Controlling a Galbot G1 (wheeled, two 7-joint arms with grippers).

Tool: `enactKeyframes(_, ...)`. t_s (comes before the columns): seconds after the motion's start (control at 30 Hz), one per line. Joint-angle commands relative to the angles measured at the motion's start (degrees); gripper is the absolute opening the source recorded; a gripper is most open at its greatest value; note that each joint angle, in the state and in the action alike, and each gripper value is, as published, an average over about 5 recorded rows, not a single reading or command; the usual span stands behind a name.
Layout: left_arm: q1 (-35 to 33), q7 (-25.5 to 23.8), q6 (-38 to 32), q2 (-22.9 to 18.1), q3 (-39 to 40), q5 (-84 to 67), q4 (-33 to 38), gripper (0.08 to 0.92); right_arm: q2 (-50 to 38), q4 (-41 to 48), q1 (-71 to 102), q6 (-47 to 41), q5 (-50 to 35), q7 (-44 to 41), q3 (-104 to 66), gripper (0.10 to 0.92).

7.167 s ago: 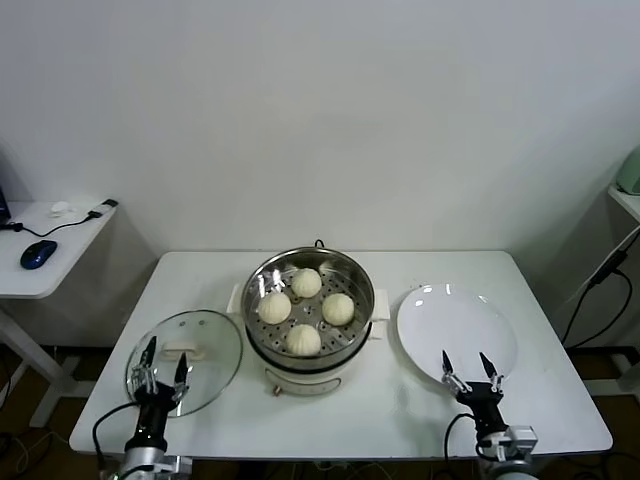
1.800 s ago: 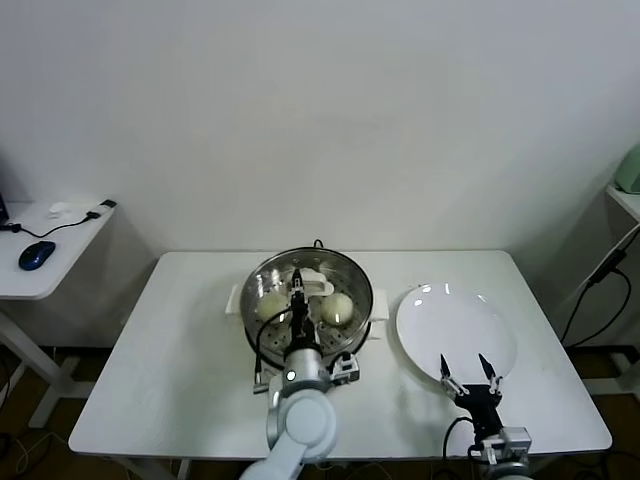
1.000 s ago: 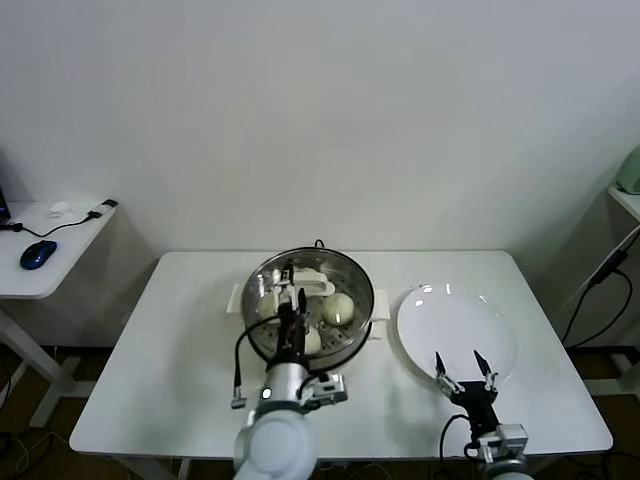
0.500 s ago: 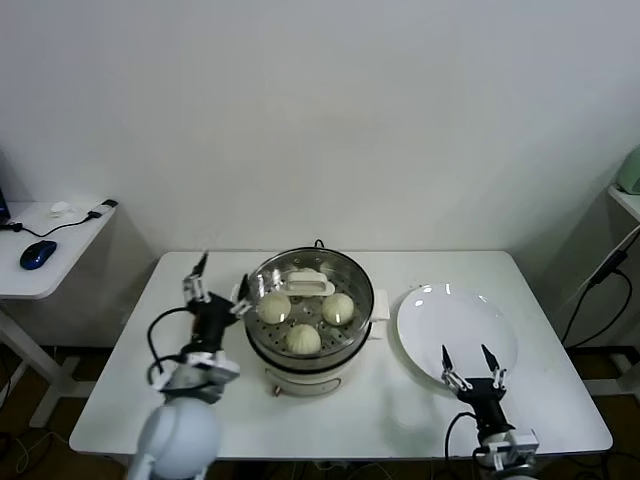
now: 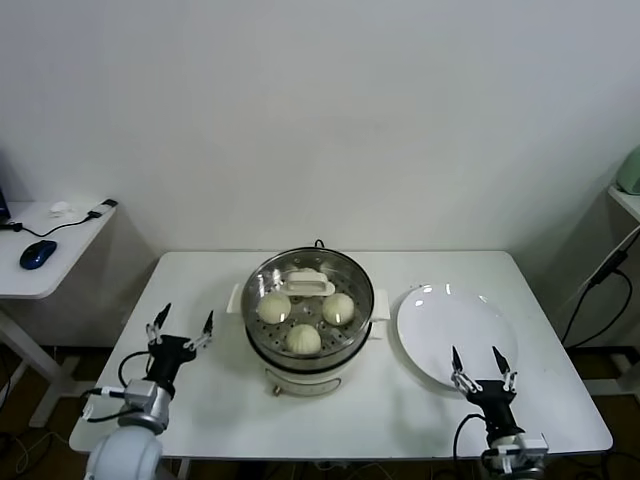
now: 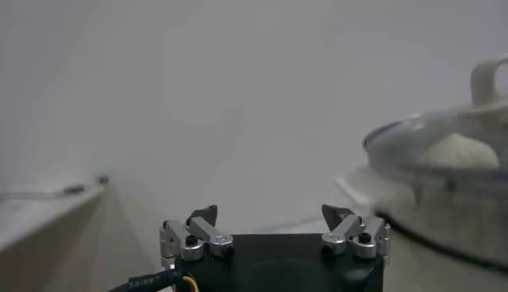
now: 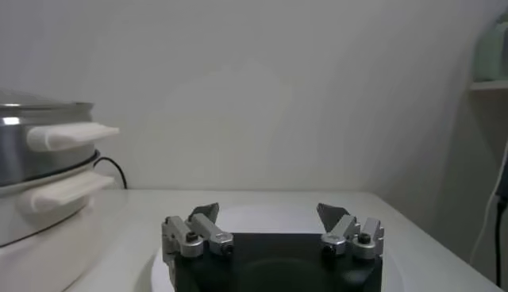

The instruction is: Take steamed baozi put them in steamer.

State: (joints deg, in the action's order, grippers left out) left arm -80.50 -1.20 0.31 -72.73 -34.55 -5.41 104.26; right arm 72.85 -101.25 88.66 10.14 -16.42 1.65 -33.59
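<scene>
The steamer (image 5: 309, 301) stands mid-table on its white base, covered by a glass lid with a cream handle (image 5: 312, 287). Three steamed baozi (image 5: 274, 307) show through the lid, resting on the perforated floor. My left gripper (image 5: 186, 317) is open and empty, left of the steamer near the table's front. In the left wrist view my left gripper (image 6: 270, 214) holds nothing, and the lidded steamer (image 6: 444, 190) is off to one side. My right gripper (image 5: 476, 358) is open and empty at the near edge of the white plate (image 5: 456, 325). The right wrist view shows my right gripper (image 7: 268, 211) with the steamer (image 7: 40, 159) beside it.
The white plate is bare, right of the steamer. A black cable (image 5: 319, 243) runs behind the steamer. A side table (image 5: 45, 250) with a blue mouse stands at the far left, and a shelf with cables at the far right.
The left gripper has left the lid's handle and drawn back to the left and toward the table's front. The lid stays on the steamer. The right gripper has barely shifted.
</scene>
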Motion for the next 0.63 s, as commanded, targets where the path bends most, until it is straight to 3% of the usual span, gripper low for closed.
enactKeyframes(0.03, -2.26, -0.59, -4.98, 3.23, -6.44, -17.11, -3.19, 0.823, -0.33, 0.54, 0.15, -0.17, -0.23, 0.08, -0.29, 0.823)
enactKeyframes(0.23, -1.54, -1.49, -9.73, 1.48, -2.92, -12.79, -11.08, 0.823, -0.4, 0.49, 0.11, -0.44, -0.12, -0.01, -0.16, 0.823)
enactKeyframes(0.63, -3.38, -2.04, -10.82, -0.31, -0.53, -9.41, -8.66, 0.823, -0.39, 0.46, 0.13, -0.46, -0.12, -0.14, 0.15, 0.823)
